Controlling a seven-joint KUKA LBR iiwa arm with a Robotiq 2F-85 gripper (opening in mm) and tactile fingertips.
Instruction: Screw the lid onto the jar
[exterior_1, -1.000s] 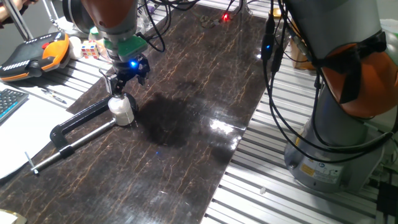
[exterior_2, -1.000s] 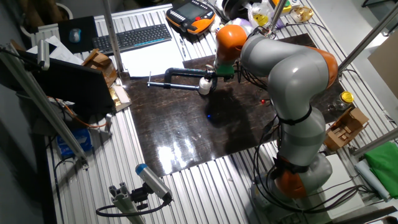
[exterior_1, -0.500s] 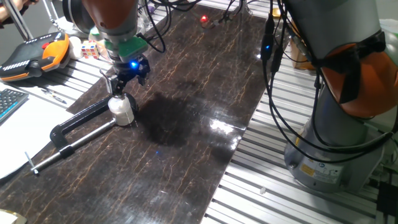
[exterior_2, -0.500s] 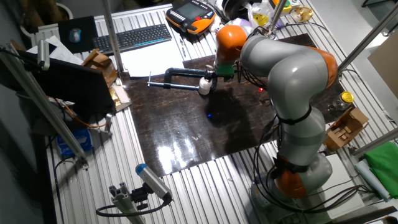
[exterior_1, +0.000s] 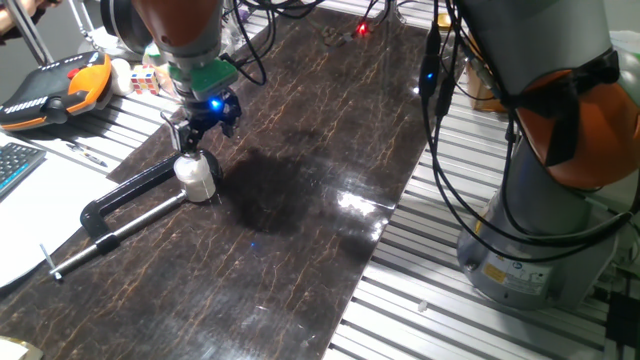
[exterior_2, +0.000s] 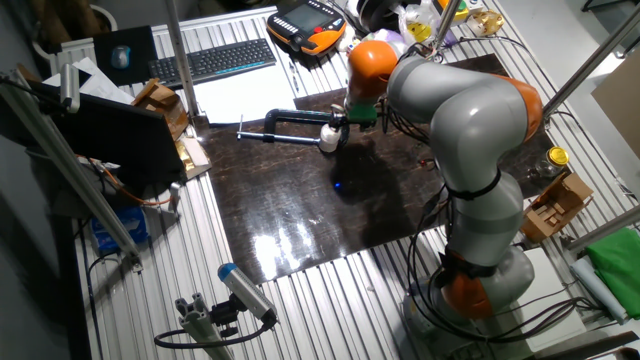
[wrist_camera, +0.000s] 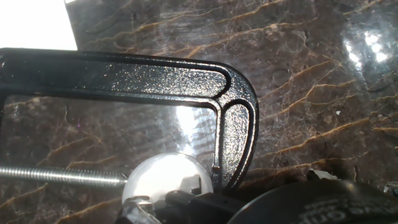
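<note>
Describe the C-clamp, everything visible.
The C-clamp is black cast metal with a rough, glossy textured finish and a recessed web along its frame. A silver threaded screw with a thin crossbar handle runs toward the jaw. It lies flat on the dark marble-patterned table. The small whitish jar sits in its mouth between the screw tip and the frame end, apparently clamped. The gripper hovers just above the jar.

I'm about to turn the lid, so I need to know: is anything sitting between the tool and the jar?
Nothing separate shows. In one fixed view the tool stands directly over the jar held in the black C-clamp; whether its fingers touch the lid is unclear.
</note>
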